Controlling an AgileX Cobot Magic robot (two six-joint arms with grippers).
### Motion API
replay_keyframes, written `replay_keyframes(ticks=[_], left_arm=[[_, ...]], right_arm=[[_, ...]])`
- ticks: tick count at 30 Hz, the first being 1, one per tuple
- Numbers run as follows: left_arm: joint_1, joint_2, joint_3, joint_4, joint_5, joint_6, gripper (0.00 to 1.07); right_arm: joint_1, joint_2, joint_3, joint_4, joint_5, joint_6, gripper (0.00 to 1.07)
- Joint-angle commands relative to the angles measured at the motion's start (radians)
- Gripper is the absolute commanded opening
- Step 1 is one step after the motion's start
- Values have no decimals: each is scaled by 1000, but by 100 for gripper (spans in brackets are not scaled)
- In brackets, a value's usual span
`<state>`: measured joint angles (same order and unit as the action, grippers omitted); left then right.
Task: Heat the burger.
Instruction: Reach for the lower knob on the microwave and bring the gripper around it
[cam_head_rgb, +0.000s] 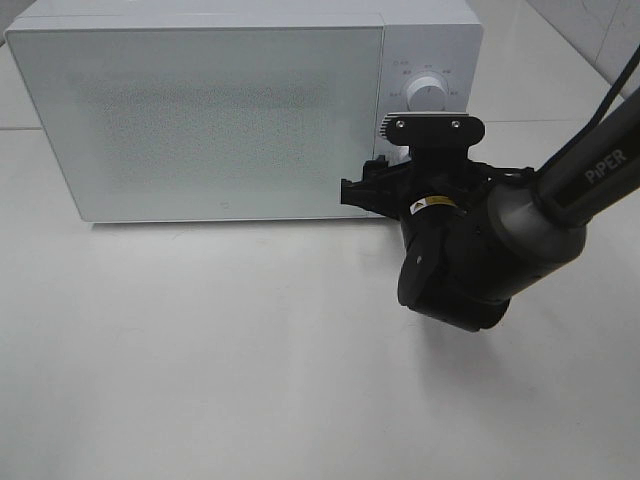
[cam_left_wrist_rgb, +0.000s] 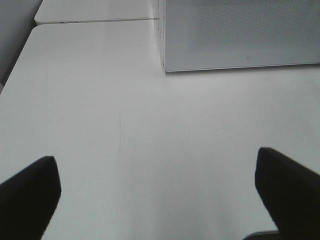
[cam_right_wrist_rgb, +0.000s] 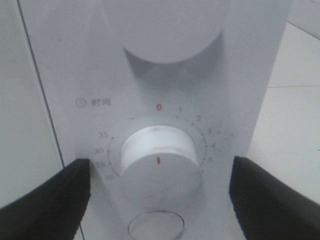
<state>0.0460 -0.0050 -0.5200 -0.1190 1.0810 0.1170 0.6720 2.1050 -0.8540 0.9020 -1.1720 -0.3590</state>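
The burger is out of view; the white microwave (cam_head_rgb: 200, 110) stands at the back of the table with its frosted door closed. My right gripper (cam_right_wrist_rgb: 160, 180) is open in front of the control panel. Its black fingers (cam_right_wrist_rgb: 45, 200) flank the lower white timer knob (cam_right_wrist_rgb: 159, 159) without touching it. The knob carries a red mark, and a red 0 is printed above it on the dial. In the exterior high view this right gripper (cam_head_rgb: 385, 182) sits at the panel's lower part, below the upper knob (cam_head_rgb: 427, 93). My left gripper (cam_left_wrist_rgb: 157, 185) is open above bare table, holding nothing.
A round push button (cam_right_wrist_rgb: 156, 226) sits below the timer knob and a second knob (cam_right_wrist_rgb: 172, 35) above it. The microwave's front corner (cam_left_wrist_rgb: 164, 60) shows in the left wrist view. A second table (cam_left_wrist_rgb: 95, 12) adjoins behind a seam.
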Motion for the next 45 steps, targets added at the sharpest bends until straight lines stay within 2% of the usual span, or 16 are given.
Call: replay_keyframes(ticks=[1,14,19,25,26,27,28,29,30,31,34,37,45], left_arm=[[-1,-18,4,-2,-9,0,98],[-1,-18,4,-2,-9,0,98],[-1,-18,4,-2,-9,0,98],[-1,-18,4,-2,-9,0,98],[-1,-18,4,-2,-9,0,98],[-1,-18,4,-2,-9,0,98],[-1,-18,4,-2,-9,0,98],[-1,-18,4,-2,-9,0,98],[-1,-18,4,-2,-9,0,98],[-1,-18,4,-2,-9,0,98],[-1,-18,4,-2,-9,0,98],[-1,-18,4,-2,-9,0,98],[-1,-18,4,-2,-9,0,98]], right_arm=[[-2,-39,-21,1,-234,-19,75],[-2,-31,-21,9,-231,-12,75],[-2,-31,-21,9,-231,9,69],[-5,-31,-21,8,-231,42,54],[-5,-31,-21,8,-231,50,47],[-5,-31,-21,8,-231,50,47],[-5,-31,-21,8,-231,57,38],[-5,-31,-21,8,-230,62,33],[-5,-31,-21,8,-230,62,33],[-5,-31,-21,8,-224,74,25],[-5,-31,-21,8,-216,95,17],[-5,-31,-21,7,-214,95,13],[-5,-31,-21,-9,-168,142,10]])
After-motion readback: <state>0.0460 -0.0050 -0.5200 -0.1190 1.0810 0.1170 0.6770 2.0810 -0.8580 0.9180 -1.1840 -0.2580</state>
